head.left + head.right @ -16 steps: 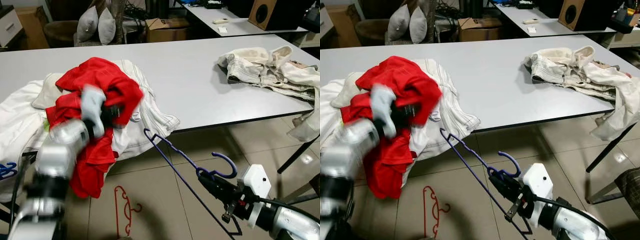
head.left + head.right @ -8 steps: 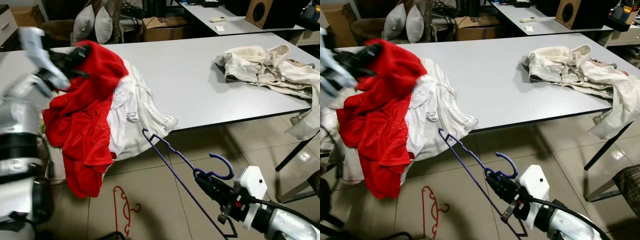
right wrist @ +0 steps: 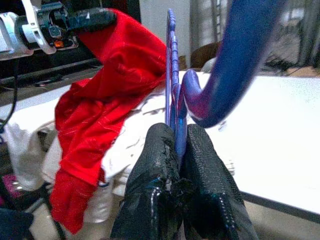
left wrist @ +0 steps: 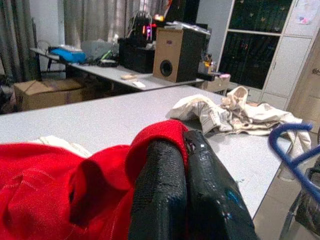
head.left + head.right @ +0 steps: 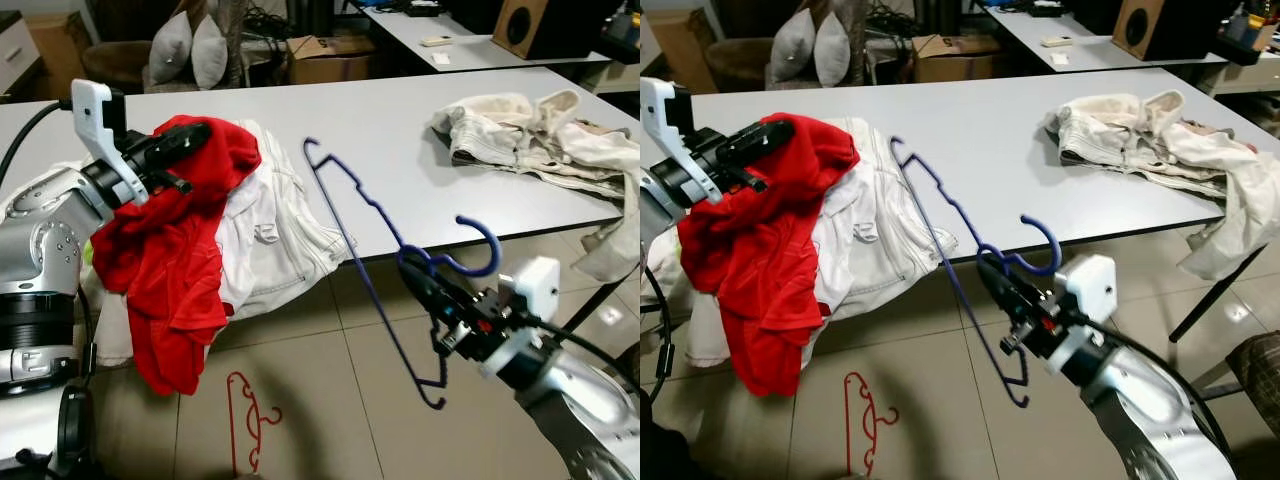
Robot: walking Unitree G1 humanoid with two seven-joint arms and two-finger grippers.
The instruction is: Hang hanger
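My right gripper is shut on the neck of a blue hanger, held up before the table's front edge with its hook pointing right. In the right wrist view the fingers clamp the blue hanger. My left gripper is shut on a red garment, lifted at the table's left end so the cloth hangs down over the edge. The left wrist view has the black fingers pinching the red garment.
A white garment lies under the red one on the grey table. A cream jacket lies at the table's right end. A red hanger lies on the tiled floor. Pillows and a cardboard box stand behind.
My right gripper raised the blue hanger a little higher. My left gripper kept the red garment lifted, moving mainly up.
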